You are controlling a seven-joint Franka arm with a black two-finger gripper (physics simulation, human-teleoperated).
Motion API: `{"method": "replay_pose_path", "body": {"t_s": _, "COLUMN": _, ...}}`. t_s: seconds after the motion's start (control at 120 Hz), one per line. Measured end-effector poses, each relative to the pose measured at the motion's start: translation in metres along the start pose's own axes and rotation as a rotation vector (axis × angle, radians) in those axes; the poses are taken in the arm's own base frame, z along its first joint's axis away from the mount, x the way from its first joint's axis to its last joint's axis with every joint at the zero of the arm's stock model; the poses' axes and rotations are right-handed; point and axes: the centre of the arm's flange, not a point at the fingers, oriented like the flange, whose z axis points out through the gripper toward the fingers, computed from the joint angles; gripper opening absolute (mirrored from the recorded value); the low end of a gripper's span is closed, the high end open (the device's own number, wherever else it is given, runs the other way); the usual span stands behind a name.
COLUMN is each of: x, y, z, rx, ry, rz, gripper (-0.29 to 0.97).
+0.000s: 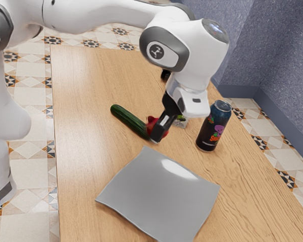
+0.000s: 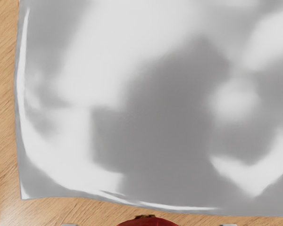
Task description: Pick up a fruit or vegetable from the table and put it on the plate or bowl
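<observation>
My gripper is open around a small red fruit, with red showing on both sides of the black fingers. It rests beside the near end of a dark green cucumber that lies flat on the wooden table. A square grey plate lies on the table in front of the gripper, its nearest corner a short way from the fruit. In the wrist view the red fruit peeks in just under my hand and the grey plate spreads out beyond it.
A dark drinks can stands upright toward the exterior view's right of the gripper. A small box sits just behind the hand. The table's edge runs along the exterior view's left, over tiled floor.
</observation>
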Motion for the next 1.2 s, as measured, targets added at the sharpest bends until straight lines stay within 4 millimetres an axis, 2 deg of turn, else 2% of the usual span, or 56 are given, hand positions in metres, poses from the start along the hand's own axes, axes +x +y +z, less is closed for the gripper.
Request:
{"method": "replay_pose_path", "body": {"t_s": 0.092, "x": -0.001, "y": -0.03, "z": 0.0, "rx": 0.054, "ry": 0.068, "rz": -0.058, "gripper": 0.32}}
{"method": "replay_pose_path", "body": {"t_s": 0.167, "x": -0.009, "y": -0.074, "z": 0.017, "rx": 0.046, "ry": 0.119, "rz": -0.103, "gripper": 0.31}}
{"method": "replay_pose_path", "body": {"t_s": 0.225, "x": -0.007, "y": -0.078, "z": 0.025, "rx": 0.028, "ry": 0.161, "rz": -0.084, "gripper": 0.31}}
{"method": "replay_pose_path", "body": {"t_s": 0.375, "x": 0.006, "y": -0.061, "z": 0.027, "rx": 0.006, "ry": 0.237, "rz": -0.041, "gripper": 0.31}}
{"method": "replay_pose_path", "body": {"t_s": 0.492, "x": 0.017, "y": -0.036, "z": 0.029, "rx": 0.004, "ry": 0.255, "rz": -0.011, "gripper": 0.28}}
{"method": "replay_pose_path", "body": {"t_s": 0.683, "x": 0.041, "y": -0.002, "z": 0.069, "rx": 0.004, "ry": 0.191, "rz": 0.01, "gripper": 0.27}}
{"method": "replay_pose_path", "body": {"t_s": 0.833, "x": 0.052, "y": 0.02, "z": 0.087, "rx": -0.009, "ry": 0.197, "rz": 0.02, "gripper": 0.27}}
{"method": "replay_pose_path", "body": {"t_s": 0.975, "x": 0.056, "y": 0.026, "z": 0.095, "rx": -0.029, "ry": 0.226, "rz": -0.001, "gripper": 0.27}}
{"method": "replay_pose_path", "body": {"t_s": 1.1, "x": 0.057, "y": 0.03, "z": 0.113, "rx": -0.058, "ry": 0.23, "rz": -0.017, "gripper": 0.27}}
{"method": "replay_pose_path", "body": {"t_s": 1.2, "x": 0.058, "y": 0.027, "z": 0.12, "rx": -0.072, "ry": 0.232, "rz": -0.043, "gripper": 0.42}}
